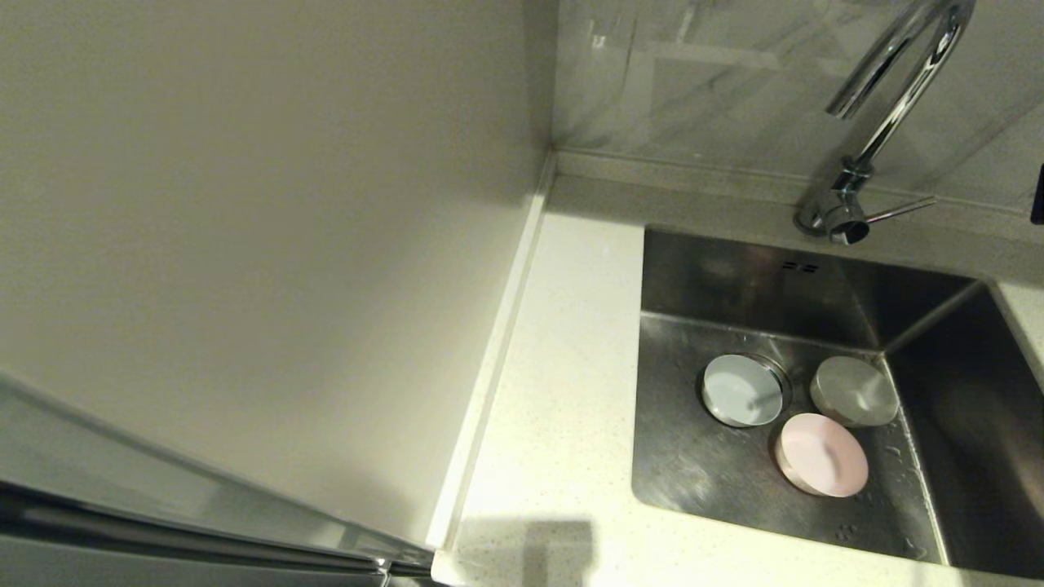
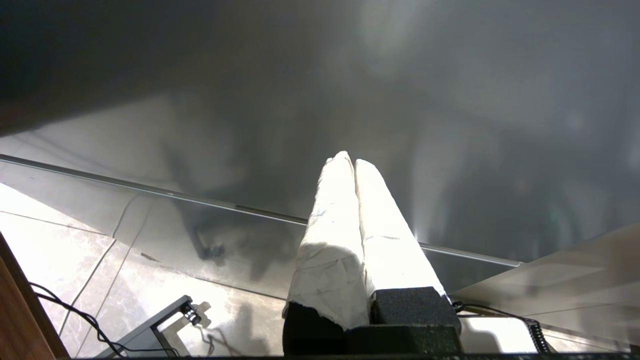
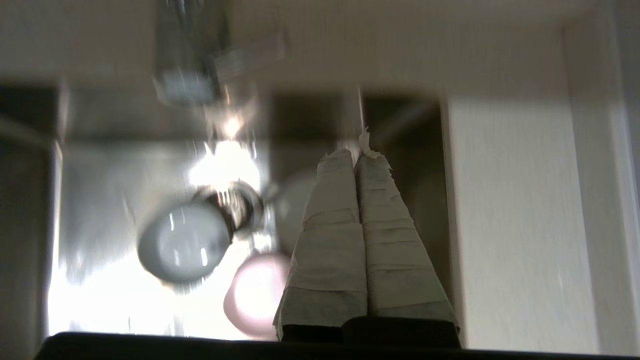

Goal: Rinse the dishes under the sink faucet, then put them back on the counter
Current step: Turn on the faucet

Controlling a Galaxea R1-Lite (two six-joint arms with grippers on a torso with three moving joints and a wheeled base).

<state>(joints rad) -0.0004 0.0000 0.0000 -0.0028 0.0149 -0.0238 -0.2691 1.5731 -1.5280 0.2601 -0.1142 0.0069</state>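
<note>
To your left of the worktop's left edge stands a plain cream wall panel (image 1: pixel 261 228), meeting a grey marbled backsplash (image 1: pixel 718 90) at the far corner, and a glossy metal-edged panel (image 1: pixel 163 505) cuts across the near left corner of the head view. In the left wrist view you see a pale marbled tile floor (image 2: pixel 65 250) with dark grout lines, a thin black cable (image 2: pixel 75 315) trailing over it, a dark metal bracket (image 2: pixel 150 330) lying on it, and a strip of brown wood (image 2: pixel 20 310) at the edge.
</note>
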